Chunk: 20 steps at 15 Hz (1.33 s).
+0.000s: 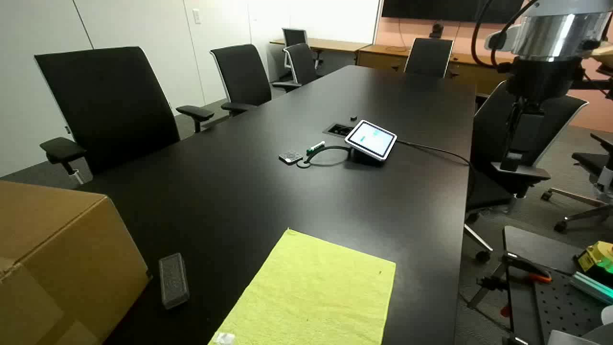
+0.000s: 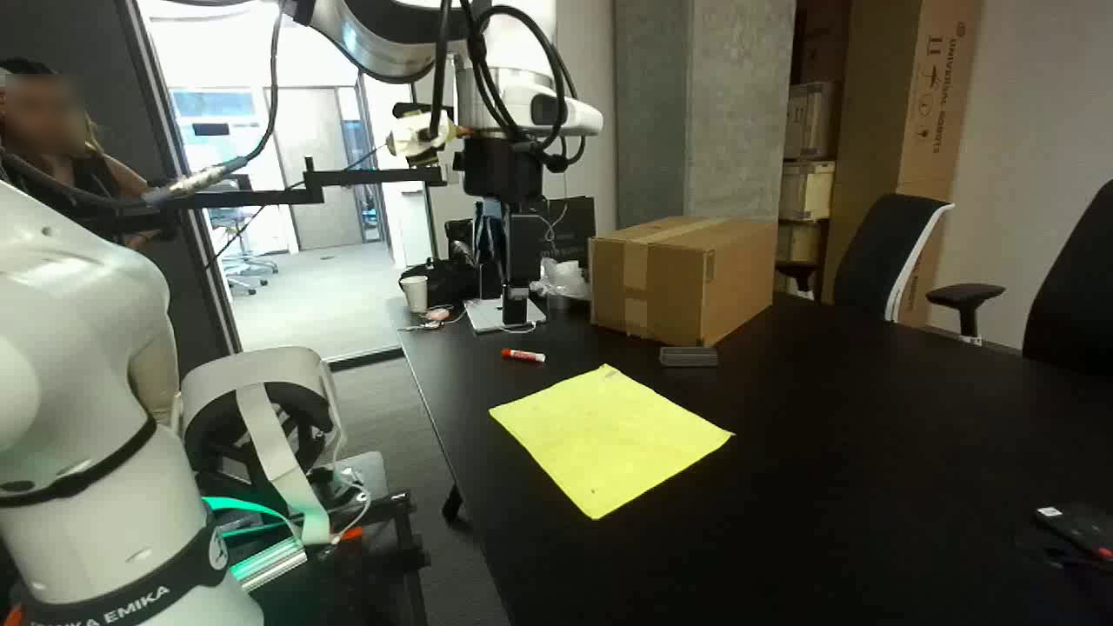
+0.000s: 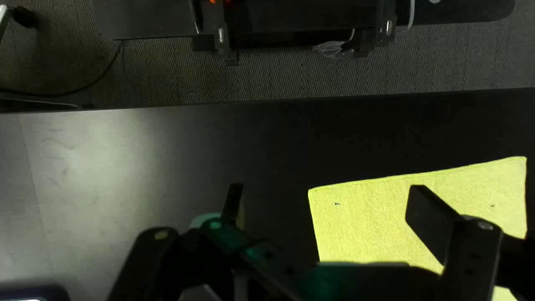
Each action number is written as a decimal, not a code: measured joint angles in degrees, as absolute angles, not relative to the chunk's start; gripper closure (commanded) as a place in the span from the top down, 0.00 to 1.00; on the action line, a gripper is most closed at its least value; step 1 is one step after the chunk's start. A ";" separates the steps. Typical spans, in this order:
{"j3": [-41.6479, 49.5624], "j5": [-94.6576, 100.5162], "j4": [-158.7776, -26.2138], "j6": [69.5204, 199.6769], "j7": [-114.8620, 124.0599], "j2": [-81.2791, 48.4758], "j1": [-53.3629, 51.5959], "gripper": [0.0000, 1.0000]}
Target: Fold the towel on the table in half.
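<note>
The yellow-green towel (image 2: pixel 611 442) lies spread flat on the black table (image 1: pixel 407 201); all four corners show in an exterior view. The wrist view has it toward four o'clock and best shows the pincer (image 3: pixel 328 200), jaws spread wide, the cloth visible beyond one of them. With the towel as clock centre, an exterior view puts a red marker (image 2: pixel 523 356) between ten and eleven. A lit tablet (image 1: pixel 371 139) and a green marker (image 1: pixel 315 147) show in an exterior view, both around twelve; there the cardboard box (image 1: pixel 72 263) and a dark grey block (image 1: pixel 173 280) sit at nine, and both exterior views show these two. The table's top is smooth and matte, with pale glare (image 3: pixel 100 159) at nine o'clock of the wrist view and grey patterned carpet (image 3: pixel 276 71) past its edge at twelve. Of the room, an exterior view gives black chairs (image 1: pixel 105 105) from ten to eleven and a white wall (image 1: pixel 143 28) at eleven; an exterior view gives a concrete column (image 2: pixel 739 104) near one and a person (image 2: pixel 52 156) at ten.
</note>
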State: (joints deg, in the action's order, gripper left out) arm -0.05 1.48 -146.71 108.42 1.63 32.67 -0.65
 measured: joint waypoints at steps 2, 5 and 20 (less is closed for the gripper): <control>-0.05 1.48 -146.69 108.44 1.63 32.65 -0.65 1.00; -0.05 1.48 -146.69 108.44 1.63 32.66 -0.65 1.00; -2.67 1.62 -146.72 134.51 2.04 10.07 -1.38 1.00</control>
